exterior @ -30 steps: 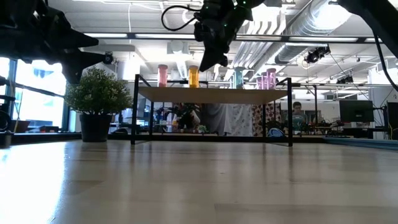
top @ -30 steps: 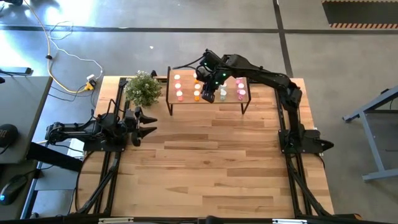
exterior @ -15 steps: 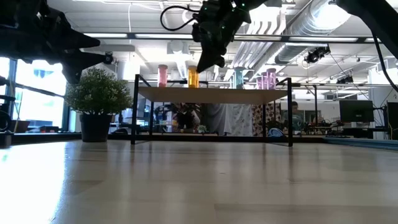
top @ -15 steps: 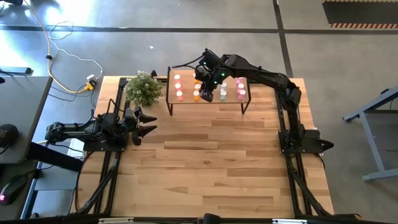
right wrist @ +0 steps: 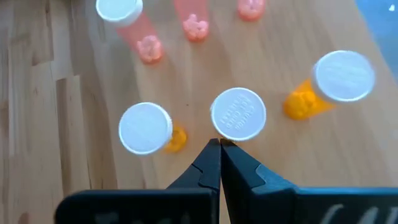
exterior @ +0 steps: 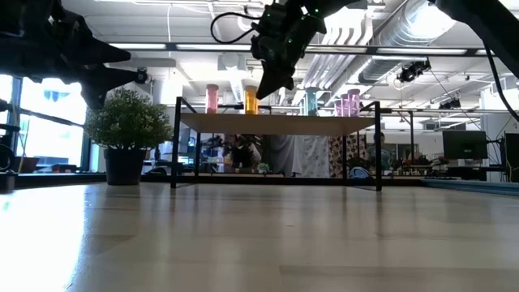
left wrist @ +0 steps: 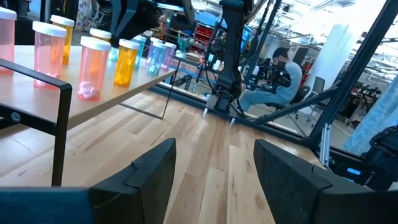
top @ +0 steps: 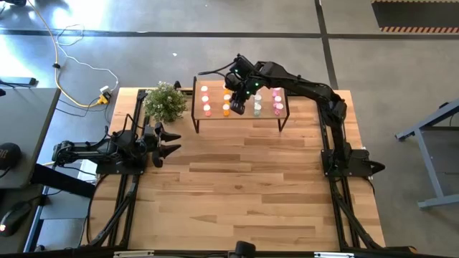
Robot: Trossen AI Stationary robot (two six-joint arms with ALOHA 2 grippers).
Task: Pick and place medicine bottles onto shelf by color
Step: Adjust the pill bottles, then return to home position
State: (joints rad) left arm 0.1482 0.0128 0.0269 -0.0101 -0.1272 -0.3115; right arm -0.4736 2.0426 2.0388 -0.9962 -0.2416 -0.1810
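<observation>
The shelf (top: pixel 216 101), light wood on black legs, stands at the table's far edge. The medicine bottles stand on it in rows by colour: pink (top: pixel 206 100), orange (top: pixel 226 110), pale green (top: pixel 257 108) and pink again (top: pixel 277 102). My right gripper (right wrist: pixel 220 144) is shut and slants down over the shelf, its tip right beside the white cap of the middle orange bottle (right wrist: pixel 238 114), at cap height in the low view (exterior: pixel 263 86). My left gripper (top: pixel 172 141) waits open and level at the table's left side with nothing between its fingers. My right gripper has its shut fingertips (right wrist: pixel 214 152) at the near rim of the middle orange bottle's cap (right wrist: pixel 225 133), coming from above at a slant. I cannot tell whether they touch it. The bottle stands upright on the shelf.
A small potted plant (top: pixel 166 102) stands just left of the shelf. Two more orange bottles (right wrist: pixel 145 128) (right wrist: pixel 343 76) flank the middle one closely. The wide plank table (top: pixel 244 186) lies in front of the shelf.
</observation>
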